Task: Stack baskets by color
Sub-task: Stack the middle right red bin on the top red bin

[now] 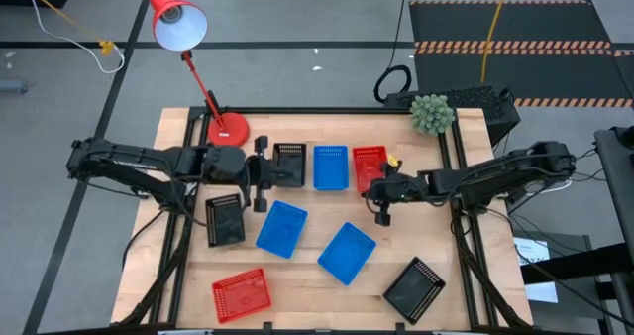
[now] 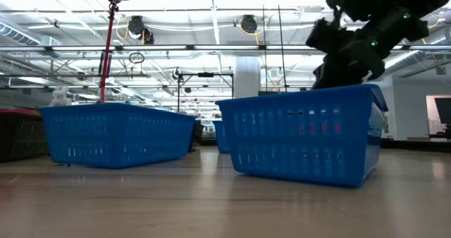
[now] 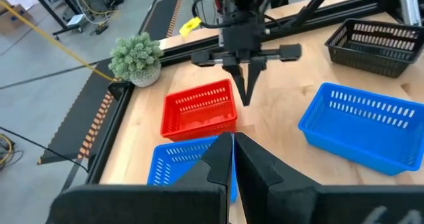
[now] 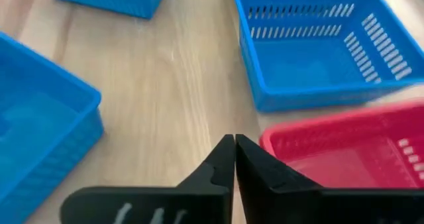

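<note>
Several baskets lie on the wooden table. Along the far side a black [image 1: 289,164], a blue [image 1: 331,167] and a red basket [image 1: 369,167] stand in a row. Nearer are a black [image 1: 225,219], two blue [image 1: 282,228] [image 1: 347,252], a red [image 1: 241,294] and a black one [image 1: 415,288]. My left gripper [image 1: 275,172] hangs shut above the far black basket. My right gripper [image 4: 233,144] is shut and points down at the bare table just beside the far red basket's near corner [image 4: 331,148]. In the low view the blue baskets [image 2: 306,136] hide its fingers.
A red desk lamp [image 1: 226,129] stands at the far left corner and a small green plant [image 1: 430,114] at the far right. Dark frame rails [image 1: 466,236] run along the table's sides. Bare wood [image 4: 165,85] lies between the far row and the near baskets.
</note>
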`<state>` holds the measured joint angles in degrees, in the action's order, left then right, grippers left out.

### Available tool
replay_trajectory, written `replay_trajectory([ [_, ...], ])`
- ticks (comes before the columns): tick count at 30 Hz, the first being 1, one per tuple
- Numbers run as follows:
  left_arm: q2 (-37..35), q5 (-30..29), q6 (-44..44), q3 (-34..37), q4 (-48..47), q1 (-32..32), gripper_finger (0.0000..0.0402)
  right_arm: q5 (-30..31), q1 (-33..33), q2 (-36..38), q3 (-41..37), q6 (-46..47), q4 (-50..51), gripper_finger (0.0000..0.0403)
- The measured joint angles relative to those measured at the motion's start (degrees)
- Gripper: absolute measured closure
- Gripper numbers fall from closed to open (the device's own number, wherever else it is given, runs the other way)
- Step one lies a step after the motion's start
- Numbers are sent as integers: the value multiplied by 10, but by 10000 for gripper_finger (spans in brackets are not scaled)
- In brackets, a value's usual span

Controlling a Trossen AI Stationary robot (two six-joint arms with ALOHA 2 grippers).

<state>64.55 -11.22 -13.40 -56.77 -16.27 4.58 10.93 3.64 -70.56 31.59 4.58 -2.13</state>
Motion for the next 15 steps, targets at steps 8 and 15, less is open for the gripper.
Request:
replay_trajectory([
  [8,0,1,3,0,-1,-2,380,13,-3,-87,46,-10,10,402],
  [15,0,1,4,0,-2,-2,380,51,-12,-125,58,-9,11,402],
])
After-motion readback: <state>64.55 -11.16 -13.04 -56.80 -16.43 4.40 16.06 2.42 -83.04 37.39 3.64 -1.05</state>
